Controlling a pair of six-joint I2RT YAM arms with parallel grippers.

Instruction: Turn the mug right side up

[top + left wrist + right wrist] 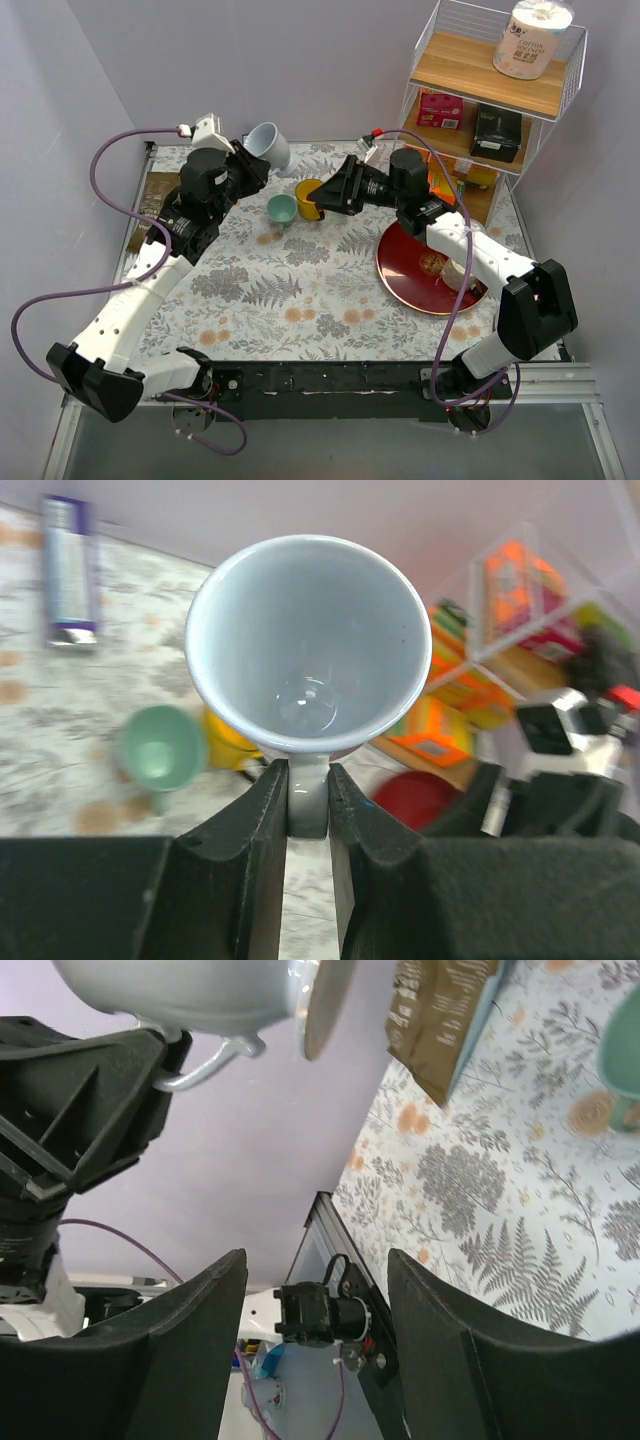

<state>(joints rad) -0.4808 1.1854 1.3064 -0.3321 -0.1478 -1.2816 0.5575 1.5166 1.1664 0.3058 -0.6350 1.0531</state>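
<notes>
Fern-printed cloth covers the table [300, 300], the widest surface in the top view. At its far right corner stands a white wire rack with wooden shelves [470, 70], a wrapped roll of paper [530, 40] on its top board. A round dark red plate [410, 270] lies flat on the cloth near the right arm.

The pale grey ceramic mug [268, 145] is held clear of the table at its far edge, left of centre. It is tilted, with its mouth turned up and away from the right arm. The left wrist view looks straight into the mug's open mouth [310, 650]. The left gripper [308, 800] is clamped on the mug's handle, one black finger [255, 840] on each side.

The right gripper [312, 205] points toward the mug, with its jaws spread wide. The right wrist view shows nothing between them [315, 1260]. The mug [190, 990] appears above them in that view.

A small yellow cup [308, 190] stands on the table well below the right fingertips, which do not touch it. A small green cup [281, 209] stands upright just beside the yellow one, on its left. A brown packet [155, 195] lies at the left edge of the cloth.
</notes>
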